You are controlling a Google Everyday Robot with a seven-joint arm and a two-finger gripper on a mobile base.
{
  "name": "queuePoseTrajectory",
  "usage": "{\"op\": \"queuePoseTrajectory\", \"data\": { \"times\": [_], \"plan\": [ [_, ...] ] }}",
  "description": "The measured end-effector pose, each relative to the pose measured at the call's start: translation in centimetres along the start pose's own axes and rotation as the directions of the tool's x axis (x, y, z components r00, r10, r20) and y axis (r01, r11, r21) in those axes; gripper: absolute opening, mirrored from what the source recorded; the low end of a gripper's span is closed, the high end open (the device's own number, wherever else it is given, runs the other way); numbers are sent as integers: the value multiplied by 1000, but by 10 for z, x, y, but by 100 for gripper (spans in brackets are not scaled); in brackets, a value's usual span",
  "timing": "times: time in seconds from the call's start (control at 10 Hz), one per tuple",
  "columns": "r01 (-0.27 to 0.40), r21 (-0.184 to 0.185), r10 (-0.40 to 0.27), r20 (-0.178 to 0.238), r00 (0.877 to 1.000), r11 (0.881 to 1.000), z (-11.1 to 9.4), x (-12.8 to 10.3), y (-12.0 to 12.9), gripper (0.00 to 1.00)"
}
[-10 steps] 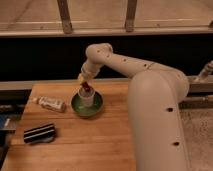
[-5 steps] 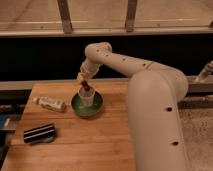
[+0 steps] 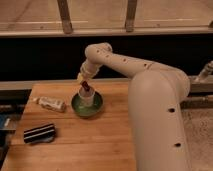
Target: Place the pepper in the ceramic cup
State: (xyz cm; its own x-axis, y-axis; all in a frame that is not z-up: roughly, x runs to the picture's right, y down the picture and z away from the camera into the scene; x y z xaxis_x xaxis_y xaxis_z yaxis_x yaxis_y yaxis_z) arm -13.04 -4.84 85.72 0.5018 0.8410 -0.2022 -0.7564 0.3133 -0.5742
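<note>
Little is left, as I judge it: the release, if that is still to come, and lifting clear. Your hand [image 3: 84, 80] hangs just above the ceramic cup [image 3: 86, 97], which stands inside the green bowl [image 3: 87, 105] on the wooden counter [image 3: 85, 140]. The pepper [image 3: 86, 86] is a short dark red sliver, its lower end at or just inside the cup's rim, its upper end up by the hand. Whether the hand grips it or has already opened I cannot tell. If it is held, you need only release it straight down and lift clear; if not, only lift clear, either way without knocking the pale, tapered cup. Left of the bowl lies a bottle [image 3: 50, 104]; nearer the front edge, a black striped object [image 3: 39, 133].
</note>
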Motion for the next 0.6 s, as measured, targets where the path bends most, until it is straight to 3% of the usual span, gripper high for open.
{"op": "queuePoseTrajectory", "data": {
  "times": [0.6],
  "plan": [
    [-9, -2, 9, 5, 1000, 1000, -1, 5, 1, 70]
  ]
}}
